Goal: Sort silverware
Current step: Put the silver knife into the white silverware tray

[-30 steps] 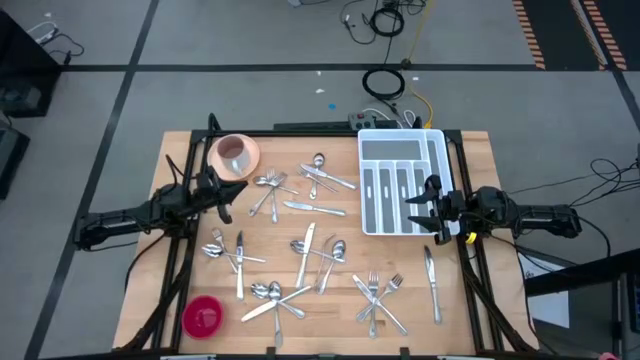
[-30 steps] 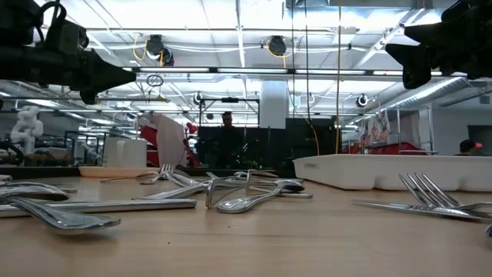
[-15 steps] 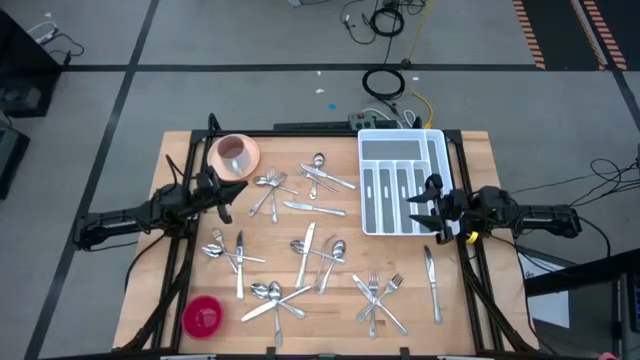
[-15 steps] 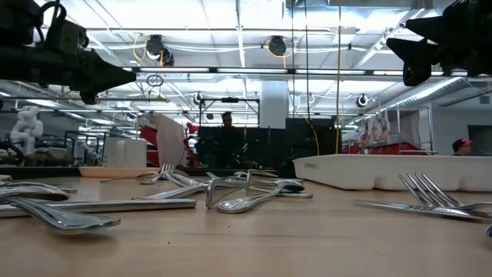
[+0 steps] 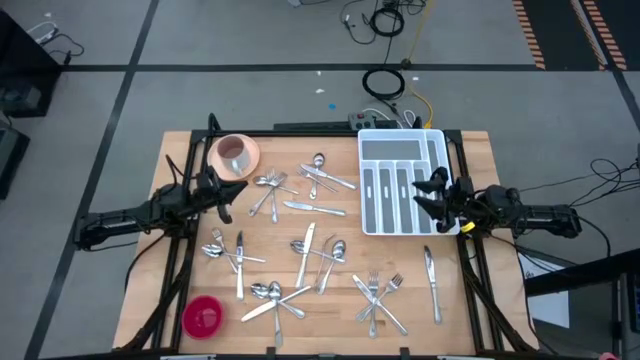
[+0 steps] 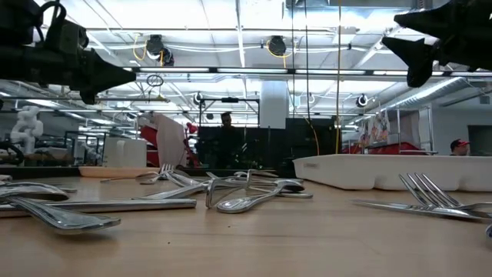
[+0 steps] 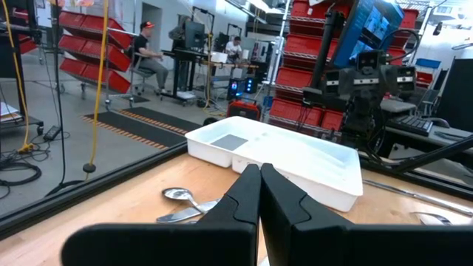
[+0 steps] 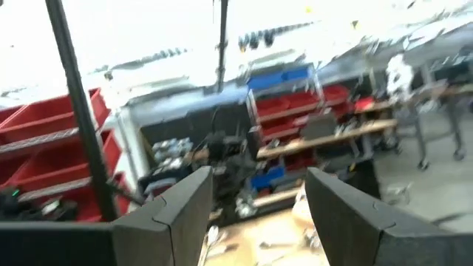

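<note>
The silverware lies scattered on the wooden table in loose heaps: forks and spoons near the pink cup, more pieces at the middle, forks toward the near edge, and a single knife at the right. My left gripper hovers shut above the table's left part, beside the cup. My right gripper hovers open over the right edge of the white tray, its fingers aimed high into the room. Neither holds anything.
A pink cup on its saucer stands at the far left corner. A red round thing sits at the near left corner. The tray lies at the far right. People are in the room beyond the table.
My right gripper has turned about its wrist and tipped upward, rising slightly and drifting a little toward the table's far edge. The silverware has stayed put.
</note>
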